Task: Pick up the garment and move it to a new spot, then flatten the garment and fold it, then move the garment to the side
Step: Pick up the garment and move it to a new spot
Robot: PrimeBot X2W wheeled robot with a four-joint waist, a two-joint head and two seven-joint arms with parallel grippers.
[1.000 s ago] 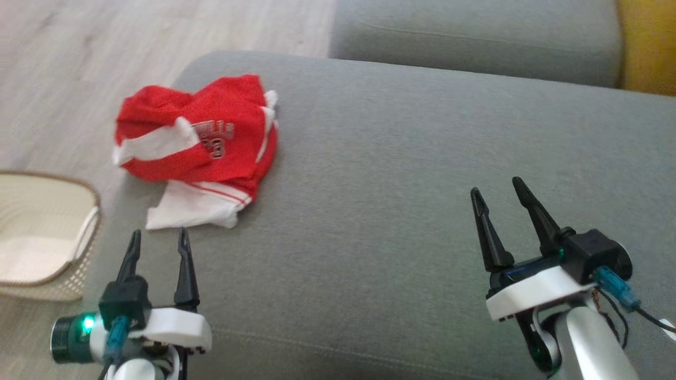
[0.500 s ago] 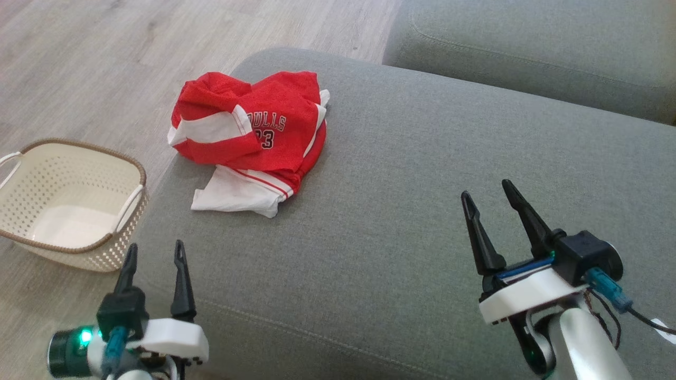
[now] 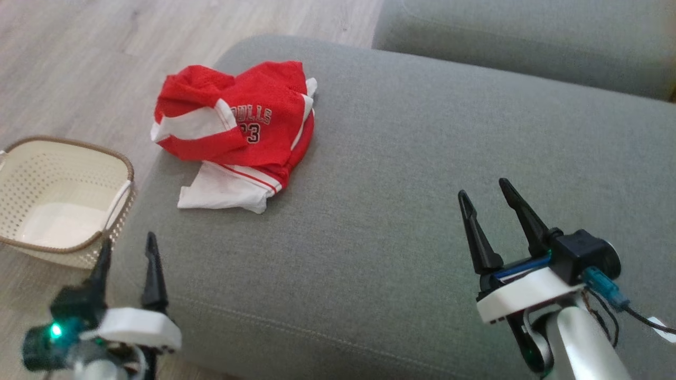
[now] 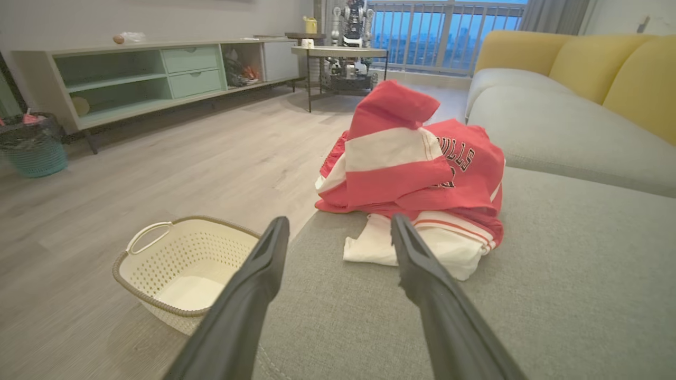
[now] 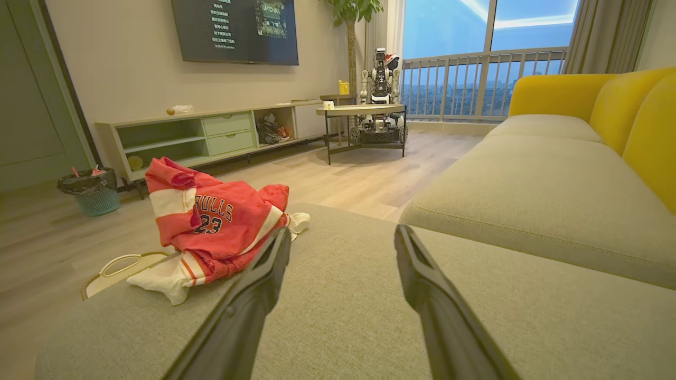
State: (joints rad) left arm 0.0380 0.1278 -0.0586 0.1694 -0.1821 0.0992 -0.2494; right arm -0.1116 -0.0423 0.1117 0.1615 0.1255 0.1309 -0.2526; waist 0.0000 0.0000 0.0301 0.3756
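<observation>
The garment (image 3: 237, 132) is a crumpled red and white jersey heaped near the far left edge of the grey sofa cushion (image 3: 396, 211). It also lies ahead in the left wrist view (image 4: 417, 174) and at the left in the right wrist view (image 5: 216, 227). My left gripper (image 3: 128, 247) hangs open at the cushion's near left corner, well short of the garment, nothing between its fingers. At the lower right my right gripper (image 3: 485, 191) stands open above bare cushion, far from the garment.
A cream perforated basket (image 3: 31, 206) sits on the wooden floor left of the cushion, also seen in the left wrist view (image 4: 179, 264). A second grey seat (image 3: 528, 42) lies beyond. A sideboard (image 5: 206, 137), a small table (image 5: 364, 113) and a bin (image 5: 92, 190) stand across the room.
The head camera has swung, shifting the whole picture. Relative to the garment, my left gripper has drawn back toward the cushion's near left corner. Both grippers stay open.
</observation>
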